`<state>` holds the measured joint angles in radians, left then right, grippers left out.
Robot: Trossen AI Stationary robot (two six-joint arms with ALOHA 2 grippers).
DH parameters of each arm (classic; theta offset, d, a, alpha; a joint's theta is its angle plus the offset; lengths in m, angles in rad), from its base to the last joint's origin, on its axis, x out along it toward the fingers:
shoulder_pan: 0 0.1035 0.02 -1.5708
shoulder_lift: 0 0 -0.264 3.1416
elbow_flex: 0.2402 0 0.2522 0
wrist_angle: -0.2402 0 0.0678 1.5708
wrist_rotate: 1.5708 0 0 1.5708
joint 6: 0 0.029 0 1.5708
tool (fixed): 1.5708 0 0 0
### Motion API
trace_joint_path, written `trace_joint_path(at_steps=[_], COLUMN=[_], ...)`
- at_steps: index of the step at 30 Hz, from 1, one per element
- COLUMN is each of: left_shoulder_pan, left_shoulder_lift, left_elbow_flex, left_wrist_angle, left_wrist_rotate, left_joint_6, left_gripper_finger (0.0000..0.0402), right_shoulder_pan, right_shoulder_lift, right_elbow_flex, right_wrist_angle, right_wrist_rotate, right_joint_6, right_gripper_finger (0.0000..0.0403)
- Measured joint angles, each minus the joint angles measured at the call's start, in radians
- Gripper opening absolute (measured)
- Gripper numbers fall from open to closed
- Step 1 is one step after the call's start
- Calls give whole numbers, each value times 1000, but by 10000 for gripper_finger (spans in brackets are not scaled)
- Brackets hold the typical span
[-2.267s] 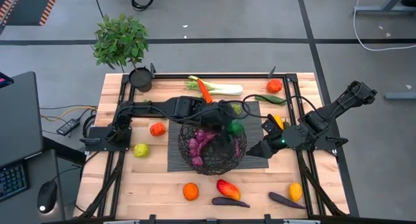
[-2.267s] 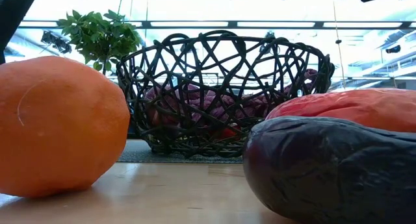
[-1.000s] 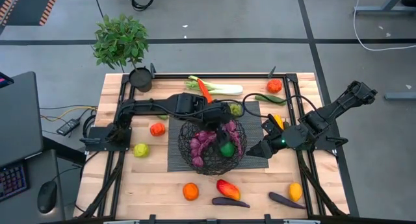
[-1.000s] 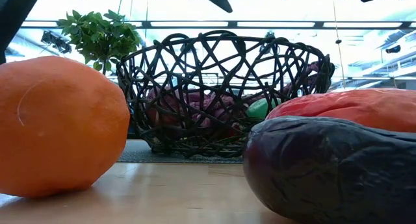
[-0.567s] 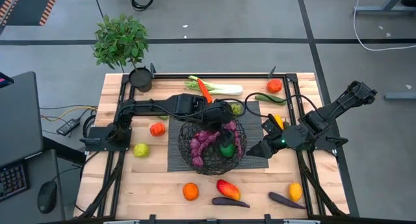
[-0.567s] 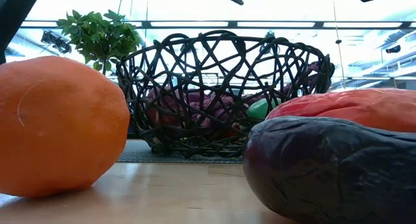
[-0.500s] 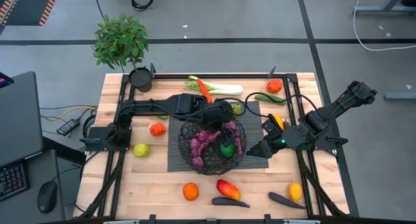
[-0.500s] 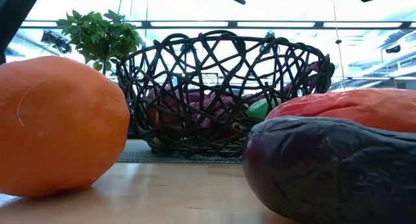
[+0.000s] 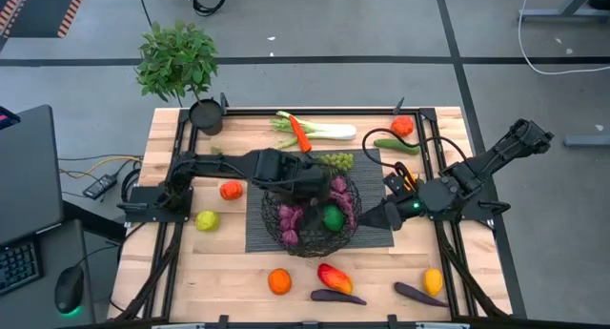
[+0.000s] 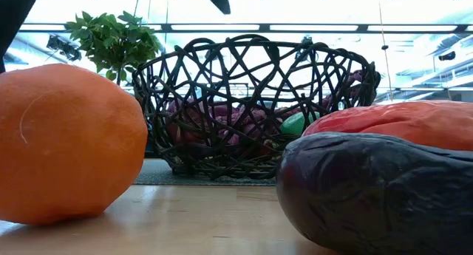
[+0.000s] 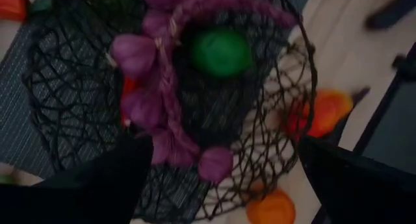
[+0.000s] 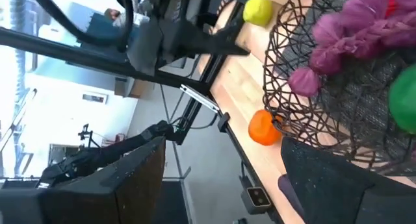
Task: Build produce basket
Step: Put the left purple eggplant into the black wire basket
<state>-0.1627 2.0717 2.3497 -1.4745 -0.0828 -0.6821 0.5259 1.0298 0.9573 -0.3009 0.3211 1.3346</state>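
The wooden bench (image 9: 191,262) carries a dark mat (image 9: 255,229) at its middle, and on the mat stands the basket (image 9: 310,215), holding purple produce (image 9: 303,203) and a round green piece (image 9: 333,217). The left gripper (image 9: 319,182) hovers above the basket's far rim with fingers spread wide and nothing between them, while the right gripper (image 9: 379,217) waits just beside the basket toward the bench's right edge, fingers spread and empty. An orange (image 9: 278,281), a red pepper (image 9: 334,277) and an eggplant (image 9: 336,296) lie along the near edge, a leek (image 9: 319,130) along the far edge.
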Motion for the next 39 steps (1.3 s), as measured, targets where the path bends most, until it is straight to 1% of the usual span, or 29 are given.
trace_joint_path(at_steps=[3, 7, 11, 16, 21, 23, 25, 27, 29, 33, 37, 39], left_shoulder_pan=[-15, -10, 9, 7, -11, -17, -21, -26, -31, -55, -97, -124], left_shoulder_lift=[-21, -85, -155, -220, -223, -221, -208, -200, -195, -185, -176, -178], left_elbow_flex=[-1, 0, 0, 1, 1, 1, 1, -5, -19, -35, -35, -35], left_wrist_angle=[-29, -31, -11, 83, 184, 203, 217, 223, 277, 334, 447, 506], left_wrist_rotate=[-19, -51, -55, -58, -55, -56, -55, -55, -53, -48, -51, -88], left_joint_6=[43, 134, 171, 170, 183, 197, 205, 204, 193, 134, 53, 11], left_gripper_finger=[389, 389, 389, 389, 389, 389, 389, 389, 389, 389, 389, 389], right_shoulder_pan=[-12, -60, -84, -85, -85, -83, -83, -83, -64, -8, 63, 95], right_shoulder_lift=[0, 0, 0, -1, -1, -1, -1, 12, 32, 107, 211, 260], right_elbow_flex=[0, 0, 0, 0, 0, 1, 1, 2, 2, 0, 0, 0], right_wrist_angle=[12, 1, 23, 45, 91, 81, 61, 8, -82, -160, -159, -141], right_wrist_rotate=[24, -4, -10, -18, -32, -58, -97, -156, -215, -309, -347, -359], right_joint_6=[-31, -125, -153, -140, -140, -139, -104, -78, -54, -36, -36, -32], right_gripper_finger=[312, 312, 312, 312, 312, 312, 312, 312, 312, 312, 312, 312])
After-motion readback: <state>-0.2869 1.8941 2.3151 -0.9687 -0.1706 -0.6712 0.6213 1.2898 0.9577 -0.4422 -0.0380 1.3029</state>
